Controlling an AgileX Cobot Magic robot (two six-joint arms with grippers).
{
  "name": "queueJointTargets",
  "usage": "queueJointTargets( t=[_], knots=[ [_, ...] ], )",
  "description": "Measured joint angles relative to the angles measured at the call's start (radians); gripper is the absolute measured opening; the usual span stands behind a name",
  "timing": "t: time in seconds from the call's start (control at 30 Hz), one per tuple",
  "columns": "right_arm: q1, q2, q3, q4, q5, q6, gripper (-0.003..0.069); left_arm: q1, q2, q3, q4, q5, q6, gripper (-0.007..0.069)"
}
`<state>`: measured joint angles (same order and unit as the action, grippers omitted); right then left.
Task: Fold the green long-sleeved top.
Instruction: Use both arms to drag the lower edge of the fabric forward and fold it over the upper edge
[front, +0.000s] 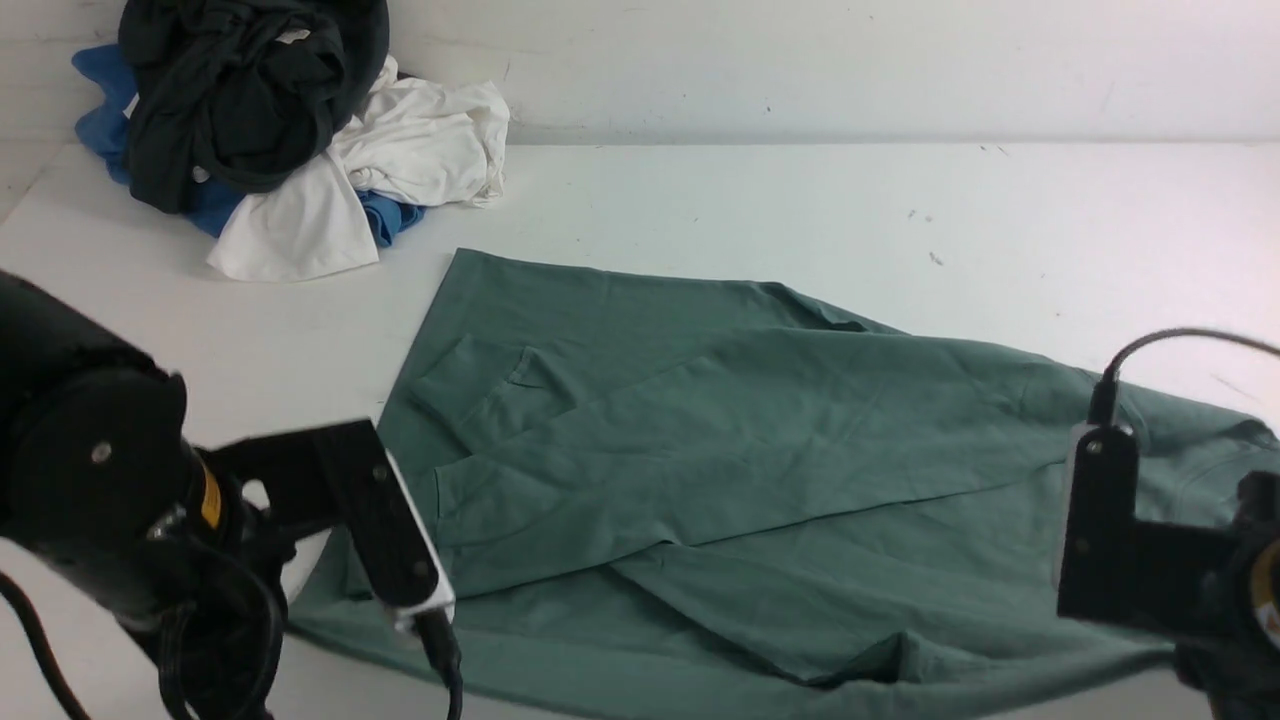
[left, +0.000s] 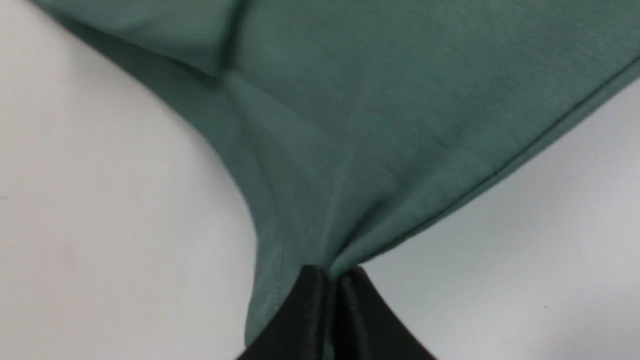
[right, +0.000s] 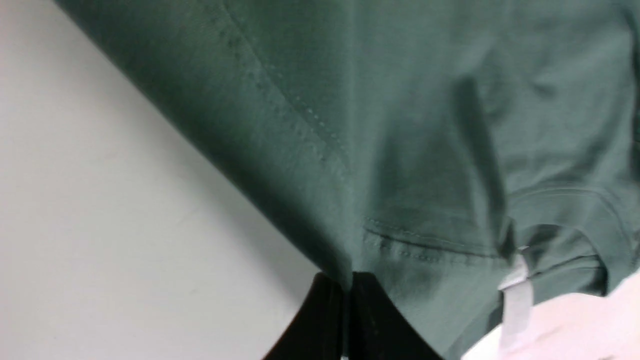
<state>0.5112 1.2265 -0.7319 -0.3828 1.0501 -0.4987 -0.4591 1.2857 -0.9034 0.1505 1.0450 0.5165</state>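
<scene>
At opposite ends of green long-sleeved top (front: 700, 430), L gripper (left: 330, 274) & R gripper (right: 348, 278) sit low, each pinching fabric.

In the front view the left arm (front: 100, 480) covers the green long-sleeved top's (front: 700, 450) near left corner and the right arm (front: 1150, 560) its right end, its near edge runs off the frame, and in the blurred wrist views the left fingers (left: 305, 315) and right fingers (right: 325, 320) are cut off at the edge.

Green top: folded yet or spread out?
Partly folded: green top lies spread across the table, sleeves laid in over its body, body itself not yet folded over.
</scene>
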Motion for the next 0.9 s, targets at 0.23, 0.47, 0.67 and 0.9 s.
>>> queueJointTargets(
  t=[0.23, 0.47, 0.67, 0.9],
  knots=[
    [-0.153, 0.015, -0.188, 0.133, 0.035, -0.102, -0.0003, 0.027, 0.069, -0.249, 0.05, 0.009, 0.006, 0.0013],
    [-0.322, 0.193, -0.471, 0.353, 0.099, -0.243, -0.0003, 0.115, 0.295, -0.593, 0.062, 0.023, 0.097, 0.0013],
    [-0.37, 0.381, -0.655, 0.39, 0.146, -0.263, -0.0003, 0.162, 0.47, -0.817, 0.028, 0.025, 0.138, 0.0013],
    [-0.376, 0.519, -0.788, 0.445, 0.177, -0.248, -0.0003, 0.179, 0.59, -0.897, -0.063, 0.162, 0.14, 0.0013]
  ],
)
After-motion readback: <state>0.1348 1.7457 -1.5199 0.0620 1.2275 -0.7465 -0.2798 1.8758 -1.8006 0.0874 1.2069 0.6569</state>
